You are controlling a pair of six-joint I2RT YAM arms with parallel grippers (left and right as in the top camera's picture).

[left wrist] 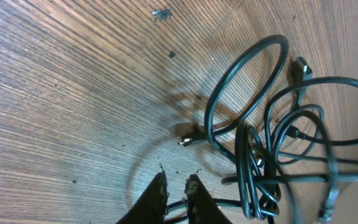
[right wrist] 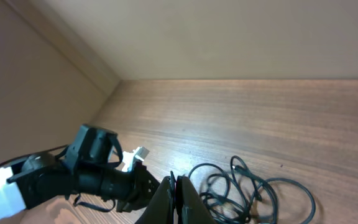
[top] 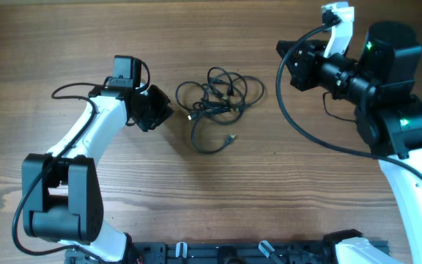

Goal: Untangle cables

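Two arms, two grippers and one clump of cables (top: 215, 103) on a wooden table (top: 306, 191). The cables lie at mid-table between the two grippers, well apart from both arms' bases, as a loose knot of thin black loops with one longer loop trailing toward the near edge. The number of cords in the knot cannot be told. The left wrist view shows at least three small plug ends among the cables (left wrist: 253, 168). The left arm rises from the near left corner and bends inward, so the left gripper (top: 163, 110) sits low just beside the clump's left edge. Seen from the wrist, the left gripper (left wrist: 176, 182) has its fingers a narrow gap apart, with nothing visibly clamped. A cord crosses behind the gap, and contact there cannot be judged. The right arm reaches in from the right side, and the right gripper (top: 288, 66) is held above the table to the right of the clump and apart from it. In its wrist view the right gripper (right wrist: 174, 182) has its fingers pressed together and empty, with the cables (right wrist: 235, 163) lying beyond them. The table shows brown plank grain. Plain beige walls (right wrist: 229, 37) meet it at the far edge and along one side.
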